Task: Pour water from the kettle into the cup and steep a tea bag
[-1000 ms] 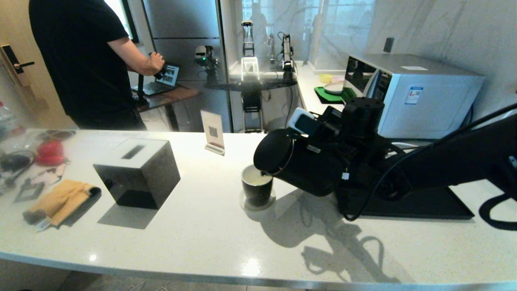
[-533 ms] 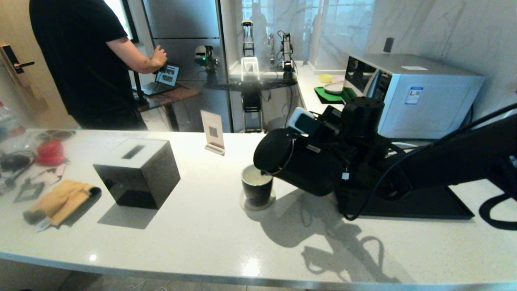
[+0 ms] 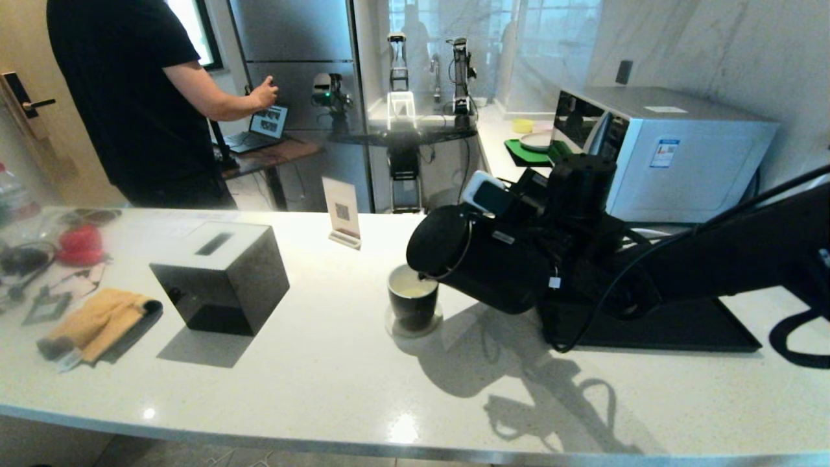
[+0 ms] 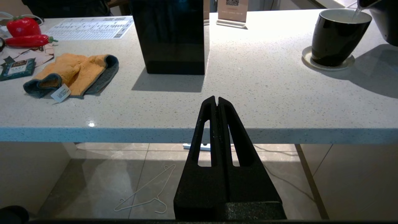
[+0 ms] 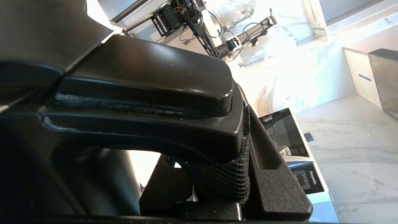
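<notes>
Right end effector (image 5: 245, 174) clamps the kettle (image 3: 480, 259) handle, tilting its spout over the cup (image 3: 412, 298) at frame centre. Left end effector (image 4: 216, 102) hangs pressed together higher than the worktop (image 4: 264, 93).

Landmark: the cup (image 3: 413, 298) on its coaster (image 3: 413, 326). The tilted kettle (image 3: 480, 259) overhangs its rim on the right, blocking approach from above there. Left of the cup, bare counter (image 3: 337, 363) runs to the black box (image 3: 220, 275). Behind stands a card stand (image 3: 342, 213), apparently well apart. In front, counter lies open to the edge.
</notes>
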